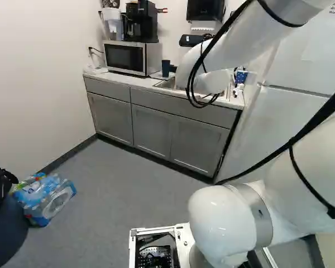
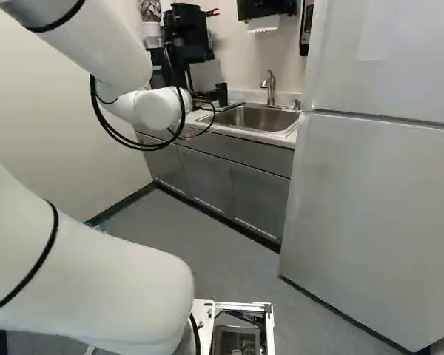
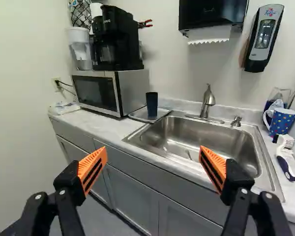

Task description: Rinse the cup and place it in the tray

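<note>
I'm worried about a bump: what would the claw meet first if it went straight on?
The claw would likely meet the counter first, around its front edge by the sink; depth is unclear, so the exact spot is a guess.

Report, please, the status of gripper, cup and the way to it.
Gripper open, empty. Dark cup upright on tray, beside sink. No obstacle seen between gripper and cup.
</note>
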Controlling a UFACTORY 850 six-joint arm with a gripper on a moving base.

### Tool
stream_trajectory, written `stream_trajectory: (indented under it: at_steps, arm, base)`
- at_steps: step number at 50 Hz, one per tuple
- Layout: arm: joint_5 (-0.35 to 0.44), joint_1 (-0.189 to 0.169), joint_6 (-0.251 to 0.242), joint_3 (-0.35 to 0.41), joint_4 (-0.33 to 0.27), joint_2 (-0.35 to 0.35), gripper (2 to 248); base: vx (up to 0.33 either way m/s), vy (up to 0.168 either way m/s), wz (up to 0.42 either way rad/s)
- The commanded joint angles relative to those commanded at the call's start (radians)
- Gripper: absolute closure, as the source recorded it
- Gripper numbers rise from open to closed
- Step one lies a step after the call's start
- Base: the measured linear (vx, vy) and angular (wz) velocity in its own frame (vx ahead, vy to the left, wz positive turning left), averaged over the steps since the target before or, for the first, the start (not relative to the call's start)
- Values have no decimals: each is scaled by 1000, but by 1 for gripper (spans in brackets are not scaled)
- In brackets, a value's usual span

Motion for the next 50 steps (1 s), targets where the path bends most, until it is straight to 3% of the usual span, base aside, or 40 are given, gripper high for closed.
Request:
stream_trajectory:
  at_steps: [50]
  arm:
    - [0, 0, 0, 0, 0, 0, 3]
  base:
    - [153, 29, -23]
